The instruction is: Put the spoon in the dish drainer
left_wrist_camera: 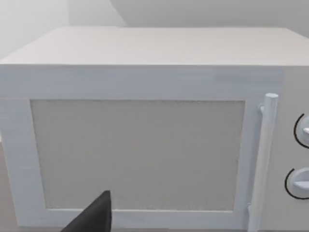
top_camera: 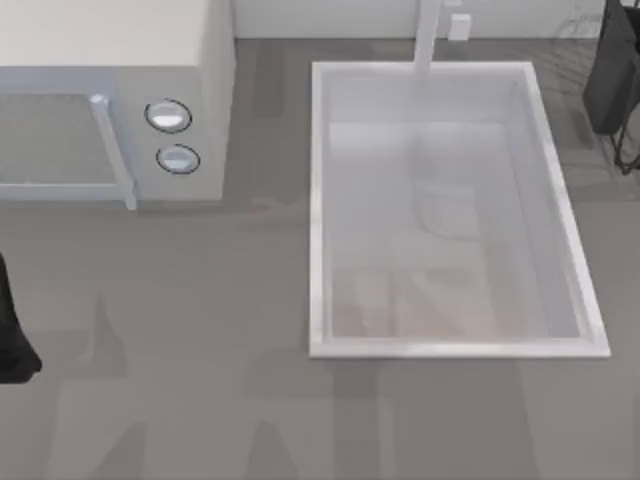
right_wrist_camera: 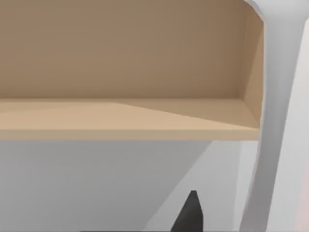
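So the dish drainer (top_camera: 612, 75) sits in the far right corner of the counter (top_camera: 200, 400), a dark panel with thin wires, just beside the far right corner of the big white sink basin (top_camera: 318, 200). The spoon is the tricky bit. There's a faint pale outline on the basin floor (top_camera: 447, 214), a bit right of centre, and my guess is that's it, but it's so washed out against the white that I wouldn't swear to it, and I can't tell which way the handle runs. If that is the spoon, it lies on the near left side of the drainer, so the carry would go up out of the basin and off toward that far right corner. The left arm (top_camera: 12, 345) is parked at the left edge of the counter, well apart from the basin. The left tool (left_wrist_camera: 94, 217) is pointed square at the door of the microwave (left_wrist_camera: 140, 150), and I can't tell whether it's open or closed. The right tool (right_wrist_camera: 190, 215) is looking at a tan wooden shelf (right_wrist_camera: 125, 116), with what I take for the white faucet (right_wrist_camera: 277, 121) beside it. Same story there, open or closed I can't tell. Since basin and drainer are both over on the right, I'd say this is the right arm's job, and nothing has been picked up yet.
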